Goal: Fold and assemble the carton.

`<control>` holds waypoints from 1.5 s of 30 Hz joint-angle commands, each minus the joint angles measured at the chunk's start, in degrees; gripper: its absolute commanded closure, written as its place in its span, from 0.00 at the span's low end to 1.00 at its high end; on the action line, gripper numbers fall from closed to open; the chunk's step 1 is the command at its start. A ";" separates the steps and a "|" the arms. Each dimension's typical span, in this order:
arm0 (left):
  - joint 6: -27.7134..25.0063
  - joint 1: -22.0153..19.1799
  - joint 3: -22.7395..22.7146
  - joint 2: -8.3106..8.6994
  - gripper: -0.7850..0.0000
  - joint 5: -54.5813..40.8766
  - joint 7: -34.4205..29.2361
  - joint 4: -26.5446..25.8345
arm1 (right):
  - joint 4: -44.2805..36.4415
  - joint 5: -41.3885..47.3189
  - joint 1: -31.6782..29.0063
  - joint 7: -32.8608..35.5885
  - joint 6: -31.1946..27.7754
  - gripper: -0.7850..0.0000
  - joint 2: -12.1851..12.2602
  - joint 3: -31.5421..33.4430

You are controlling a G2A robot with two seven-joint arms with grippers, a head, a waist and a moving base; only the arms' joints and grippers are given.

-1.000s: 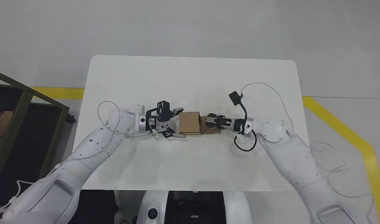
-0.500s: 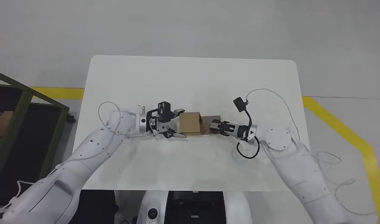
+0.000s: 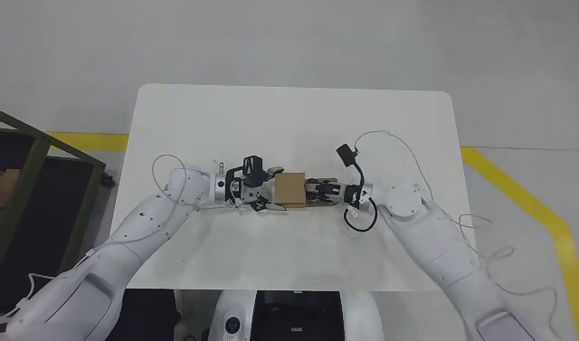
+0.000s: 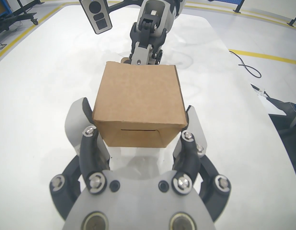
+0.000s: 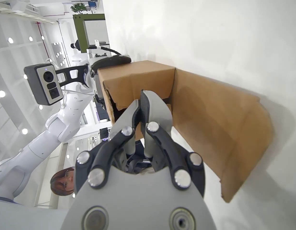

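Observation:
A small brown carton (image 3: 289, 188) lies at the middle of the white table (image 3: 289, 115). My left gripper (image 3: 262, 194) is shut on its closed end, one finger (image 4: 77, 113) against each side of the carton (image 4: 138, 96). From the opposite side my right gripper (image 3: 314, 192) is shut, its tips (image 5: 144, 96) pressed into the open end of the carton (image 5: 136, 80). A long flap (image 5: 222, 132) stands open beside that gripper, close to the tabletop. The right gripper (image 4: 143, 58) also shows behind the carton's far edge in the left wrist view.
A loose cable (image 3: 398, 142) loops from the right arm over the table. A dark green rack (image 3: 27, 169) stands off the table's left side. Bare tabletop surrounds the carton on all sides.
My right gripper has shifted left, closer into the carton's open end, with its wrist turned. The left gripper and carton have stayed put.

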 commanded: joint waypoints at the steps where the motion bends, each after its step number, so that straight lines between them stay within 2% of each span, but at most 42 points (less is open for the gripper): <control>1: 0.02 0.00 0.01 -0.02 0.16 0.00 0.00 0.02 | 1.10 0.33 0.81 0.44 -0.72 1.00 -0.37 -0.69; 22: 0.14 -0.09 0.17 -0.19 0.15 0.37 0.01 0.23 | 9.51 5.43 4.95 3.51 -5.86 1.00 -3.38 -4.27; 29: 0.20 -0.07 -0.17 -0.08 0.16 0.39 0.23 0.39 | 9.19 3.66 3.98 3.04 -6.92 1.00 -2.03 -0.95; 33: 0.28 0.03 -0.30 -0.04 0.16 0.41 0.40 0.25 | 5.06 0.84 1.13 1.28 -6.02 1.00 0.01 3.53; 36: 0.22 0.09 -0.40 0.02 0.15 0.48 0.45 0.14 | -1.08 -2.90 -2.15 -0.41 -3.69 1.00 1.95 7.99; 42: 0.02 0.23 -0.75 0.17 0.14 0.41 0.69 -0.10 | -17.98 -14.61 -11.50 -2.40 8.20 1.00 5.51 16.47; 45: -0.17 0.30 -0.81 0.20 0.14 0.37 0.68 -0.27 | -22.89 -17.27 -14.95 -1.51 12.62 1.00 6.36 18.52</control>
